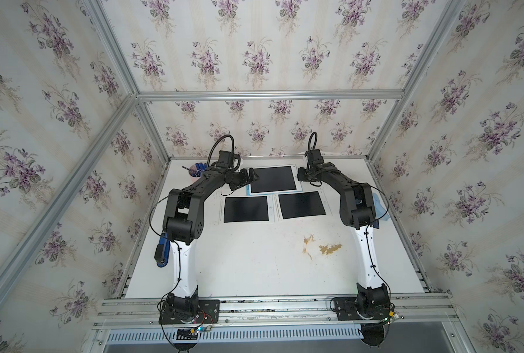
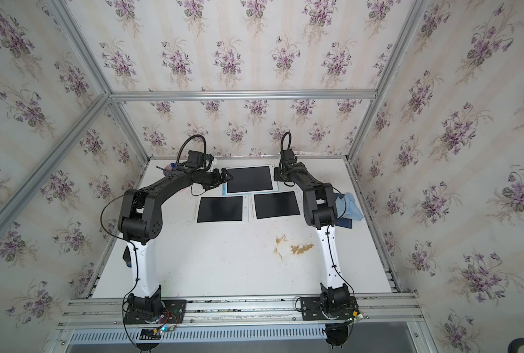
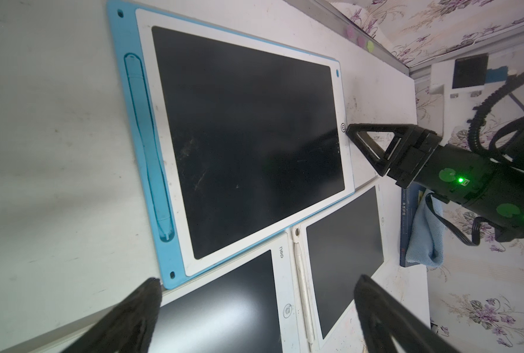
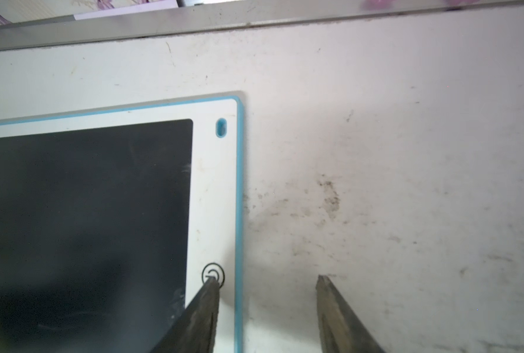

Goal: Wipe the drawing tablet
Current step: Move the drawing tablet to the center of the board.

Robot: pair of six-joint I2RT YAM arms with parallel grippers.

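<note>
Now R hand (image 4: 268, 280) half-spread, empty, fingertip (image 4: 207, 301) at blue tablet (image 4: 86, 198) button (image 4: 213, 272); L hand (image 3: 257, 279) wide apart, empty.

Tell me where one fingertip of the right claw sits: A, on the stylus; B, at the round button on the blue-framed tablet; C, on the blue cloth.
B: in the right wrist view, a fingertip of the right claw meets the round button on the blue-framed tablet.
</note>
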